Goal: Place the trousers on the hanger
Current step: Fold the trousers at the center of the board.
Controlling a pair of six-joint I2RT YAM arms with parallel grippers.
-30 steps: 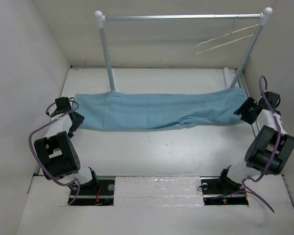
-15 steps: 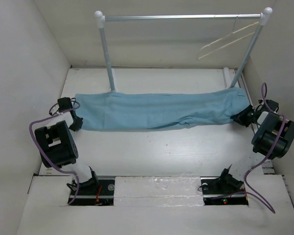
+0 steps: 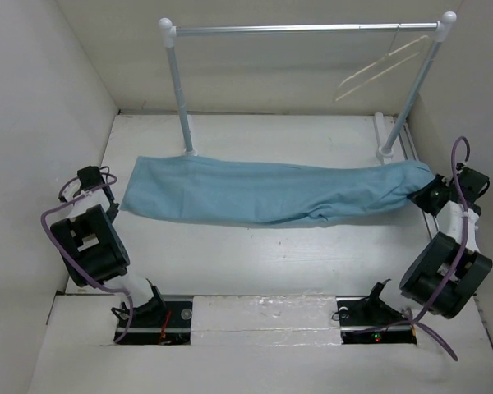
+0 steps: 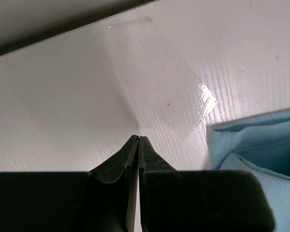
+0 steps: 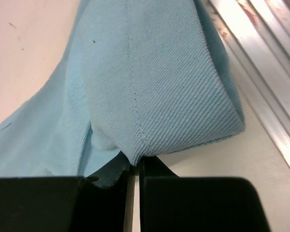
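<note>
The left hand [image 4: 138,137] is pinched closed on nothing above the bare white table [image 3: 271,254]. The left end of the light blue soft cloth trousers [image 3: 271,190] lies just to its right, not touching. The trousers stretch lengthwise across the table to the right hand [image 5: 135,162], which is clamped on a fold of their other end. The thin cream-beige triangular hanger [image 3: 378,70] hangs from the silver rail [image 3: 304,29] behind that end, so the right arm looks nearer.

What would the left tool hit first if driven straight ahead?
Likely bare table just beyond the left tool; trousers lie right of that line. Depth unclear.
</note>
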